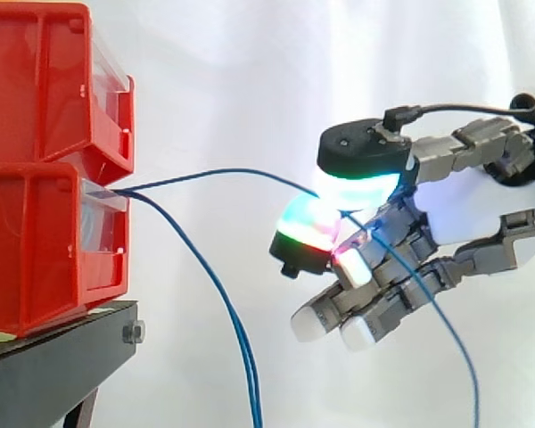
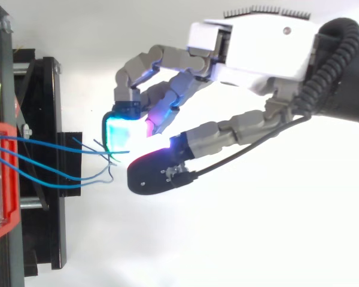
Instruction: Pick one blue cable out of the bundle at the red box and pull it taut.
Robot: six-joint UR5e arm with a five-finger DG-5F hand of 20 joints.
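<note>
Blue cable (image 1: 214, 171): leaves the front of the lower red bin (image 1: 36, 259) just under the upper red bin (image 1: 36, 80), rises to the right in a shallow arc, passes between two glowing pads of the hand (image 1: 468, 214) and drops away to the lower right across the other fingers. Slightly bowed between bin and hand, not drawn straight. Fingers (image 1: 361, 174): clamped on that cable, thumb pad on top glowing green and cyan, one finger pad beneath glowing green and red, the two pressed close with the strand between them. Other fingers half curled below, white-tipped, around nothing that can be made out. Other blue cables (image 1: 218, 290): out of the same spot at the bin, sagging steeply down and off the bottom of the side view, well apart from the hand. Bins stacked at the left on a black stand (image 1: 53, 374), white curtain (image 1: 250, 71) behind. From above: hand (image 2: 269, 48) in from the right, cyan pad near the stand's edge; bundle (image 2: 48, 143) fanning out from the red bin over the stand toward that pad, thin loose ends just beside it. Held strand not to be told from the rest in this view.
</note>
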